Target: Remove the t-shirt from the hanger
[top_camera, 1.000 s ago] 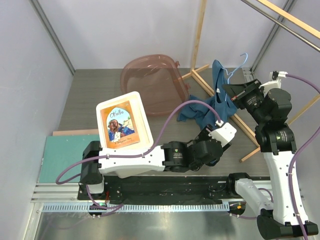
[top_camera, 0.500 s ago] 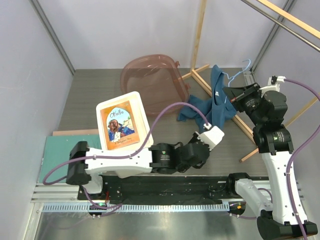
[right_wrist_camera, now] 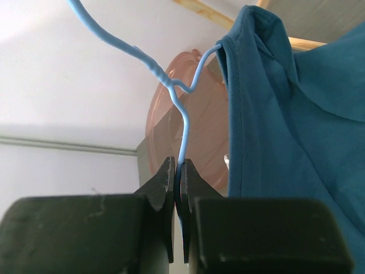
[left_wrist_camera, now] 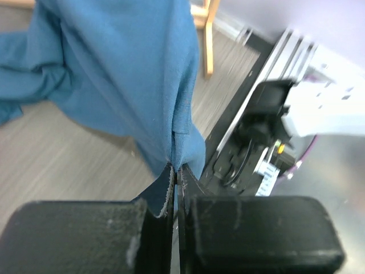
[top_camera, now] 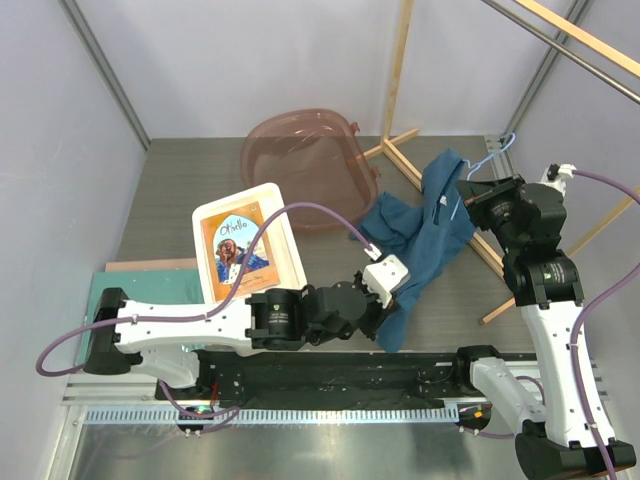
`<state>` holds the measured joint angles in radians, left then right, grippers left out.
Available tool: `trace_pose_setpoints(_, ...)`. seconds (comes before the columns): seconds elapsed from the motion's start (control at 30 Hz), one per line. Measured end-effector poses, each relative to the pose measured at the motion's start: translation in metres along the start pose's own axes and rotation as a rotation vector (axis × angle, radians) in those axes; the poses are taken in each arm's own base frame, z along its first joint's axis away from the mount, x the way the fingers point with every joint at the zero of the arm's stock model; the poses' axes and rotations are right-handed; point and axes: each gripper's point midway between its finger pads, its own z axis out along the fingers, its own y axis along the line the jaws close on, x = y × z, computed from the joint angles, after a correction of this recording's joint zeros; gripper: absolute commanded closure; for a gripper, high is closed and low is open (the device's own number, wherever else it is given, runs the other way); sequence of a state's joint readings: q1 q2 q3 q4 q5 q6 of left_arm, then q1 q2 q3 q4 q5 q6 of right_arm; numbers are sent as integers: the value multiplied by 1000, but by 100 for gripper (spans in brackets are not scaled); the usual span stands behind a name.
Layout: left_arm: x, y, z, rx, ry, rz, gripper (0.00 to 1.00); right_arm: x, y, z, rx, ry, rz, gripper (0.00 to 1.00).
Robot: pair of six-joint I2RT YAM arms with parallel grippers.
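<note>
Edge of the t-shirt [left_wrist_camera: 114, 63] is pinched between the jaws of the left gripper [left_wrist_camera: 175, 177], which are pressed together on a thin fold of the teal cloth. The rest of the garment rises above and ahead of those jaws and bunches off to their left in the left wrist view. The jaws of the right gripper [right_wrist_camera: 178, 171] are clamped on the light-blue wire hanger [right_wrist_camera: 186, 128], holding a single strand just below the twisted neck. The hook runs up and to the left of these jaws and leaves the frame at the top. The shirt collar sits on the wire shoulder up and to the right of the right jaws, and the cloth drops down their right side. In the top view the shirt stretches as a sloping sheet from the right jaws to the left jaws, with one sleeve on the grey table [top_camera: 180, 190]. A pink basin [top_camera: 305, 165] lies beyond the left jaws, with the wooden rack [top_camera: 400, 60] just beside it. A white box [top_camera: 262, 192] sits to the left of the left jaws. The cover inside it reads "Othello" above a picture of a figure.
</note>
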<state>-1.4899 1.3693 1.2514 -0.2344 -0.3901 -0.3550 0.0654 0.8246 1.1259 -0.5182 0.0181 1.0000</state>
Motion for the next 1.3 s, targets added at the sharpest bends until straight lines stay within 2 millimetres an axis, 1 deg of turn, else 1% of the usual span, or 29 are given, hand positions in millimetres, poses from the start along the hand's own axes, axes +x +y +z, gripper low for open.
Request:
trace_pose_setpoints(0.13,33,6,2,-12,63,-4,100,-6,-15,-1,85,-39,46,99)
trace_pose_setpoints(0.27,56,11,-3,-16,103,-26,100,-18,-22,-2,142,-107,72,99)
trace_pose_setpoints(0.43,71,16,-15,-20,112,-75,100,-38,-33,-3,204,-213,64,99)
trace_pose_setpoints(0.53,72,18,-21,-21,106,-90,100,-40,-36,-4,215,-229,55,99)
trace_pose_setpoints(0.63,68,17,-25,-13,94,-92,100,-39,-34,-4,207,-217,43,99)
trace_pose_setpoints(0.67,67,16,-26,-11,94,-88,97,-37,-33,-4,200,-207,41,99)
trace_pose_setpoints(0.7,65,16,-26,-11,96,-84,86,-35,-32,-5,193,-197,41,99)
trace_pose_setpoints(0.73,63,15,-26,-10,96,-78,57,-33,-30,-5,183,-185,42,99)
trace_pose_setpoints(0.77,59,14,-25,-11,96,-66,43,-31,-28,-6,174,-174,44,99)
trace_pose_setpoints(0.8,53,13,-24,-12,92,-54,33,-29,-26,-6,164,-161,45,99)
trace_pose_setpoints(0.83,47,10,-21,-12,84,-48,19,-27,-23,-7,153,-149,45,99)
trace_pose_setpoints(0.9,35,6,-17,-8,68,-32,9,-25,-19,-8,138,-133,47,99)
trace_pose_setpoints(0.93,29,3,-16,-4,61,-28,0,-23,-18,-8,131,-125,47,99)
trace_pose_setpoints(1.03,3,-7,-11,21,22,-11,0,-19,-15,-9,117,-103,47,99)
trace_pose_setpoints(1.17,-37,-16,-1,40,-37,-16,0,-14,-11,-10,96,-73,48,99)
trace_pose_setpoints(1.23,-53,-12,10,31,-57,-23,1,-13,-8,-11,83,-62,49,99)
trace_pose_setpoints(1.3,-56,-4,20,12,-55,-28,3,-14,-2,-14,68,-61,49,99)
